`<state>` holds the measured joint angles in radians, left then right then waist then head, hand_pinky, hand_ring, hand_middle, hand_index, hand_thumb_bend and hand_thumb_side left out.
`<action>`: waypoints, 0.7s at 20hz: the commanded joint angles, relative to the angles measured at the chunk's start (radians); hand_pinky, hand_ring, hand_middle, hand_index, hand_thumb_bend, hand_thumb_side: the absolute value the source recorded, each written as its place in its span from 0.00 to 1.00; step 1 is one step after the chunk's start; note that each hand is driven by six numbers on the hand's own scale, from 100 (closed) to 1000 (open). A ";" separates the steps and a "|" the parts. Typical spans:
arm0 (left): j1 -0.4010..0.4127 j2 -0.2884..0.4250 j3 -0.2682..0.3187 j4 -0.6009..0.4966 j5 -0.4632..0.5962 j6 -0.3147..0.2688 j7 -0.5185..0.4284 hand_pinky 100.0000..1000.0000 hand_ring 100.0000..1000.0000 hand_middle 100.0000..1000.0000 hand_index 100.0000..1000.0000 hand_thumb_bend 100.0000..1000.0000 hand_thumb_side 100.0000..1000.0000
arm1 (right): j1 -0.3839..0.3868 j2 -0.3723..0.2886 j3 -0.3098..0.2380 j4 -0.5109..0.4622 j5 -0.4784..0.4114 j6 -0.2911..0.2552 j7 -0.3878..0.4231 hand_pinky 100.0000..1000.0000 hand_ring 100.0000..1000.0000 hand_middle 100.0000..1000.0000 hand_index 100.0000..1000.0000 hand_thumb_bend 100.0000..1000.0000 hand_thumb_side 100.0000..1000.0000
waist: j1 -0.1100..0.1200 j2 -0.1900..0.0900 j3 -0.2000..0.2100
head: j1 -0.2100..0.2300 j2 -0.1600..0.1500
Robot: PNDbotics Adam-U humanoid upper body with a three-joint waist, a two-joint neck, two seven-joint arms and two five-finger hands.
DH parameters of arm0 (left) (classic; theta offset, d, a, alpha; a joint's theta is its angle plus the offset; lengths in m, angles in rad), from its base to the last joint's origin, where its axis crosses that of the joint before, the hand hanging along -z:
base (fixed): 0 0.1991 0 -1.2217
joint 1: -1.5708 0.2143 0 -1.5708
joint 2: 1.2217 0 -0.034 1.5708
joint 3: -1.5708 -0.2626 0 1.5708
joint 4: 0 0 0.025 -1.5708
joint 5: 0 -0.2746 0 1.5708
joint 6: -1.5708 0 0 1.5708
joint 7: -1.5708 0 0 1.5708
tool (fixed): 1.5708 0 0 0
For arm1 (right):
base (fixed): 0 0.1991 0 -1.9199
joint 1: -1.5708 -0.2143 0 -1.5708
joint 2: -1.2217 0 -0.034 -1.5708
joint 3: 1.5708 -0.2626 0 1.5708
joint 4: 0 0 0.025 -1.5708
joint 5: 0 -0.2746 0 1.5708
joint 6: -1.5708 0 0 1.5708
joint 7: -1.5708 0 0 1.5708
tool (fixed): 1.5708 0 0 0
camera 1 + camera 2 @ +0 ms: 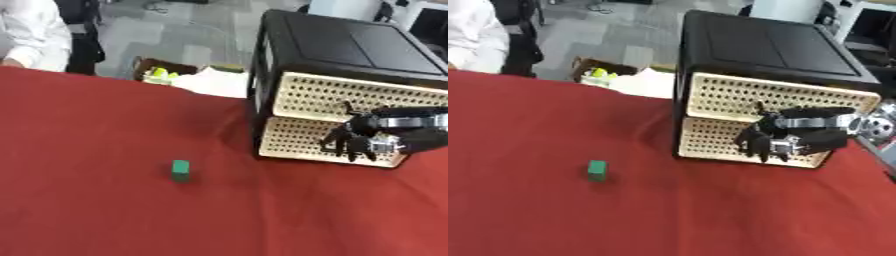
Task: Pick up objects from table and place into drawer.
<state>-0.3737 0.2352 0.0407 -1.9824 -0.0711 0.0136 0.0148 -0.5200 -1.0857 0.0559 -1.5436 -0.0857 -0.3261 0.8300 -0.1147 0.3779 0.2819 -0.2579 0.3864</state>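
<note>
A small green block (180,170) stands on the red tablecloth, left of the drawer unit. The black drawer unit (350,45) has two cream perforated drawer fronts, an upper one (315,95) and a lower one (293,140), both closed. My right hand (776,137) reaches in from the right and hangs in front of the lower drawer, fingers curled downward against its face. Whether the fingers hold a handle is unclear. My left hand is out of sight.
The red table (87,125) stretches left and toward me around the block. Beyond the far edge lie a box with yellow-green items (162,74) and white paper (214,82). A person in white (35,35) stands at the far left.
</note>
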 commanded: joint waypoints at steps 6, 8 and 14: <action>-0.011 0.007 0.009 -0.018 -0.004 -0.002 -0.002 0.50 0.56 0.54 0.73 0.00 1.00 | 0.000 -0.043 -0.010 -0.010 0.004 -0.088 0.077 0.31 0.55 0.62 0.90 0.00 1.00 | 0.007 -0.019 -0.007 | 0.000 -0.002; -0.009 0.007 0.011 -0.018 -0.002 -0.001 0.000 0.50 0.56 0.54 0.73 0.00 1.00 | 0.027 -0.054 -0.004 -0.040 0.025 -0.101 0.073 0.32 0.56 0.63 0.90 0.00 1.00 | 0.009 -0.025 -0.014 | 0.004 0.007; 0.006 0.007 0.015 -0.018 0.009 0.005 0.010 0.50 0.56 0.54 0.74 0.00 1.00 | 0.139 -0.096 0.014 -0.166 0.073 -0.145 0.028 0.32 0.57 0.63 0.90 0.00 1.00 | 0.028 -0.066 -0.046 | 0.015 0.062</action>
<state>-0.3636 0.2352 0.0469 -1.9823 -0.0663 0.0179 0.0199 -0.3759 -1.1260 0.0787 -1.6724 -0.0250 -0.3738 0.7822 -0.0891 0.3311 0.2341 -0.2466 0.4372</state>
